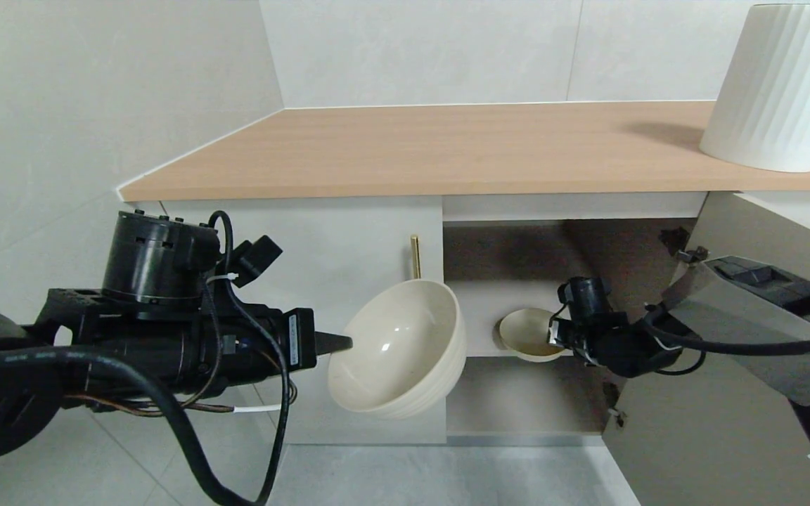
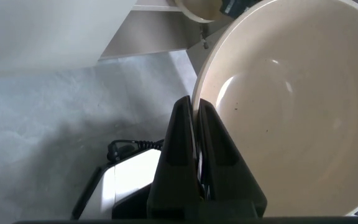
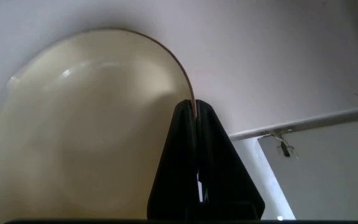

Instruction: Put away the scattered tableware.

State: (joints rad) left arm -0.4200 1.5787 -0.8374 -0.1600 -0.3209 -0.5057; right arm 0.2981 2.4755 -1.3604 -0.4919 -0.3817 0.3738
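Left gripper (image 1: 338, 343): fingers clenched on the rim of the big bowl (image 1: 398, 351), one finger inside the rim and one outside. The left wrist view confirms this, with the gripper (image 2: 196, 106) pinching the rim edge of the cream bowl (image 2: 291, 106).
- Big bowl held in the air, tipped on its side, with its opening facing up and toward the camera.
- It hangs below the counter's (image 1: 412, 151) front edge, in front of the shut door (image 1: 335, 239) and just under the brass handle (image 1: 415, 256).
- It touches nothing but the fingers.

Right gripper (image 1: 556, 337): reaches into the open cabinet (image 1: 510, 246) under the counter's right half. Fingers grasp the rim of the small bowl (image 1: 526, 334). In the right wrist view the gripper (image 3: 194, 109) is clamped over the bowl's (image 3: 86, 118) thin edge.
- Small bowl is upright, inside the cabinet at the level of the shelf (image 1: 475, 309).
- Cannot tell whether its base rests on the shelf or sits just above it.
- It shows again in the left wrist view (image 2: 201, 7), beyond the big bowl.

The two bowls are apart, the big one outside the cabinet and the small one inside.

Other:
- Open door (image 1: 714, 422) is swung out at the cabinet's right side.
- White ribbed tub (image 1: 778, 88) stands on the counter near its right end.
- Grey tile floor (image 1: 405, 478) lies below.
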